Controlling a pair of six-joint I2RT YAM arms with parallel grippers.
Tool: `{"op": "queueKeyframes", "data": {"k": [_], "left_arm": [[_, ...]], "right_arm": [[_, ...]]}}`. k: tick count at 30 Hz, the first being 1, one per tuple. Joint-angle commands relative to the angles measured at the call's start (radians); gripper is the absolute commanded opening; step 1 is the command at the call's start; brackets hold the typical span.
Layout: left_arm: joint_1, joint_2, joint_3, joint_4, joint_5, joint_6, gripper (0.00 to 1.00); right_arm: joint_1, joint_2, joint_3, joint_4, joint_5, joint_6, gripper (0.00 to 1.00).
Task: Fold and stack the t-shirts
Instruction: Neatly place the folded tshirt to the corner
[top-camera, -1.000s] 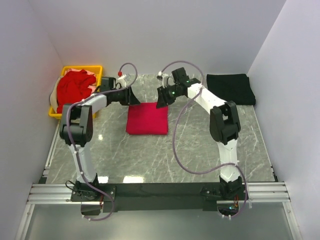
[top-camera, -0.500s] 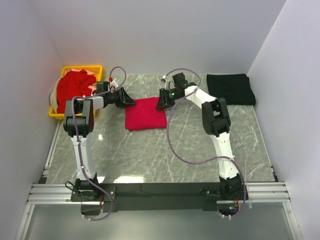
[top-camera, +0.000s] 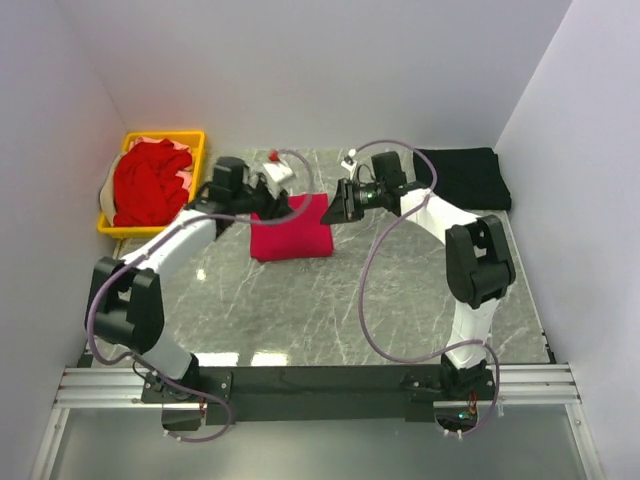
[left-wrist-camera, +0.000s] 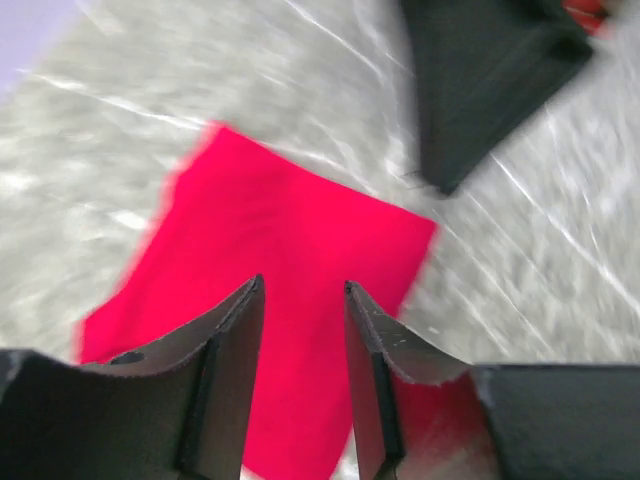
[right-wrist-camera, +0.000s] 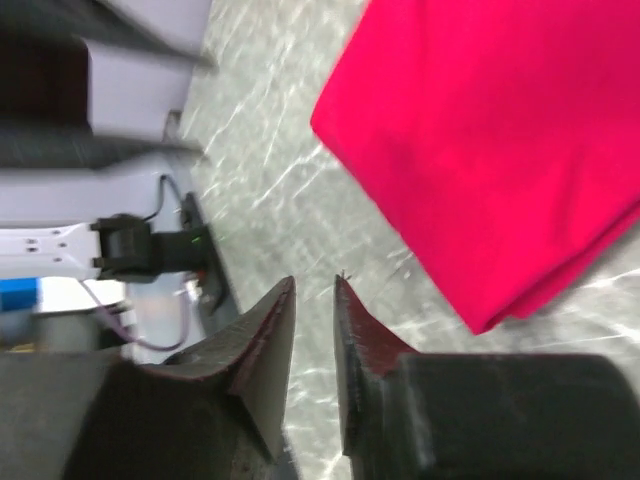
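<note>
Far-centre on the counter, between the two arms, lies the red t-shirt, folded to a flat square of several layers. Left fingers hover above its far left part, spread with a clear gap, nothing in them. Right fingers hang just beside its far right corner over bare marble, nearly together with a slim gap showing, also empty. Black t-shirt lies folded at far right, well apart. Loose red shirts are heaped in the yellow basket at far left. Handling, as judged: light, soft cloth with no stiffness, so the fold will likely sag or spill open if lifted by one point. Matte weave should not slip. Best hold looks like two opposite corners, one per arm, pinching through every layer at a doubled edge. Risk: catching only the top layers and undoing the fold.
</note>
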Motion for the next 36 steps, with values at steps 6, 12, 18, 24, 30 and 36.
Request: {"op": "queueKeyframes", "data": {"k": [6, 12, 18, 24, 30, 36], "left_arm": [[0.086, 0.177, 0.059, -0.107, 0.335, -0.217, 0.34], [0.100, 0.294, -0.086, 0.190, 0.479, -0.636, 0.33], [0.120, 0.457, -0.163, 0.238, 0.475, -0.734, 0.30], [0.226, 0.548, -0.173, 0.162, 0.421, -0.732, 0.30], [0.240, 0.467, -0.116, -0.122, 0.459, -0.439, 0.30], [0.246, 0.321, -0.035, -0.117, 0.568, -0.395, 0.34]], "right_arm": [[0.028, 0.109, -0.027, 0.307, -0.102, 0.297, 0.29], [0.085, 0.230, 0.013, 0.450, -0.120, 0.489, 0.30], [0.102, 0.378, -0.010, 0.385, -0.103, 0.475, 0.29], [0.044, 0.419, -0.030, 0.210, -0.003, 0.355, 0.29], [0.010, 0.322, 0.014, -0.022, -0.033, 0.185, 0.28], [0.010, 0.188, 0.146, 0.001, -0.076, 0.096, 0.28]]}}
